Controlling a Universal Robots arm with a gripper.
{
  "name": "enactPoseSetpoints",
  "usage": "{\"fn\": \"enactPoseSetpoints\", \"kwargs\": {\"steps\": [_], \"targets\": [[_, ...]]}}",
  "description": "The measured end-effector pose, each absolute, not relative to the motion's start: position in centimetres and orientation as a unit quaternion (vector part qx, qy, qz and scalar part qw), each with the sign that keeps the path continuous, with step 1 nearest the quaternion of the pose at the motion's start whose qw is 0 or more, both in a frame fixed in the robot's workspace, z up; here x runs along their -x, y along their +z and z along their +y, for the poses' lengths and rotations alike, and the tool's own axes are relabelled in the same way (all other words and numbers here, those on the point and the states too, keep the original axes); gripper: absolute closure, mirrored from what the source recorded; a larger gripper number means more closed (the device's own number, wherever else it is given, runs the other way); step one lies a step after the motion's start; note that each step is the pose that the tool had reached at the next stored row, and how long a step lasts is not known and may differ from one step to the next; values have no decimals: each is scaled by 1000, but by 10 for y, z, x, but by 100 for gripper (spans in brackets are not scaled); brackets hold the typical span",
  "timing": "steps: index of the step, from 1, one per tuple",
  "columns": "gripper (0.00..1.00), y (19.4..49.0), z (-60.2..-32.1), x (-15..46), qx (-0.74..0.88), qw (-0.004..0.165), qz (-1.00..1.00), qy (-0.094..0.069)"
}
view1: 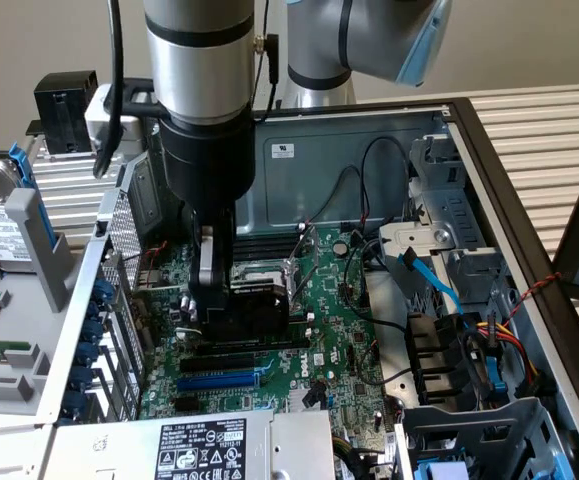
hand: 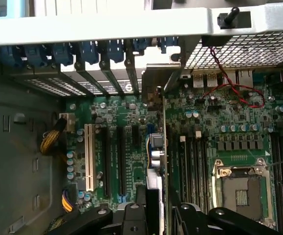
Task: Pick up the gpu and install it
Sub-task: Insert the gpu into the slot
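Firstly, the open computer case [view1: 299, 190] takes most of the exterior view, with its inside turned up. The silver and black arm [view1: 204, 60] reaches down from 12 o'clock, a little toward 11. It stands almost vertical, with the wrist pointing straight down into the case. Under it the green motherboard [view1: 339, 330] spreads from the centre toward 5 o'clock. The power supply [view1: 204, 445] with its white label lies at 6 o'clock, and a bundle of coloured cables [view1: 489, 335] sits at 4 o'clock.

The gripper [view1: 224, 305] hangs a bit toward 8 o'clock from the centre, low over the board, and it is closed on the gpu [view1: 261, 308]. The card is small and short, with a black rectangular shroud. It stands on its edge above the long black slot [view1: 239, 355] and near the blue slot [view1: 219, 380].

In the wrist view the card is seen edge-on between the two black fingers [hand: 131, 218]. It shows as a thin green board, and its metal end bracket [hand: 153, 85] reaches to the row of rear openings of the case. The CPU socket [hand: 241, 188] is beside it. Whether the lower edge of the card sits in a slot I cannot tell.
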State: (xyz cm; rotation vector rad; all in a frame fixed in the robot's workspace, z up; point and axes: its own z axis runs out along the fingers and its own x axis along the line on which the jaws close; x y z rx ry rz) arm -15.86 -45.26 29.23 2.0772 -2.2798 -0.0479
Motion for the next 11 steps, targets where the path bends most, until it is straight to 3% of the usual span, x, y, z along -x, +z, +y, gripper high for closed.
{"fn": "enactPoseSetpoints", "kwargs": {"steps": [11], "targets": [[73, 277, -457, 163, -673, 24, -739, -20]]}}
